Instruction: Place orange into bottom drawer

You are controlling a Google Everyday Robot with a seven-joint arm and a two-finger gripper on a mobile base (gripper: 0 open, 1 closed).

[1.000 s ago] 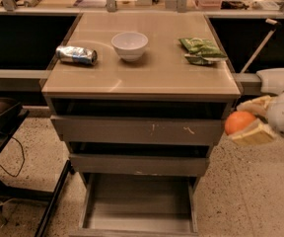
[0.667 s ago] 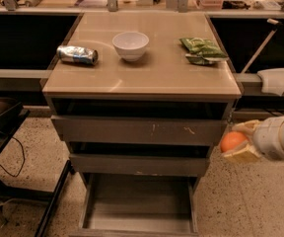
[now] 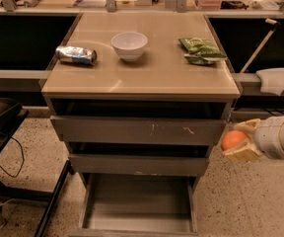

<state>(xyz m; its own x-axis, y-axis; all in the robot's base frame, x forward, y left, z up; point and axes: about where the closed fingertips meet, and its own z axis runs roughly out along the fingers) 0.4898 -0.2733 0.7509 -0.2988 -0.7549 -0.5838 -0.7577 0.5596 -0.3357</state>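
Note:
My gripper [image 3: 237,142] comes in from the right, level with the top drawer front and just right of the cabinet. It is shut on the orange [image 3: 232,139], a small glossy round fruit held between the pale fingers [image 3: 243,154]. The bottom drawer [image 3: 138,207] is pulled out at the foot of the cabinet, a shallow grey tray with a bare floor. The orange is above and to the right of that drawer.
On the cabinet top [image 3: 152,78] lie a crushed can [image 3: 76,55], a white bowl [image 3: 129,45] and a green snack bag [image 3: 201,49]. The two upper drawers [image 3: 138,130] are slightly pulled out. A black chair frame [image 3: 4,147] stands at the left. Speckled floor surrounds the cabinet.
My gripper with the orange has moved down and a little left, toward the cabinet's right side. Nothing on the cabinet top has moved.

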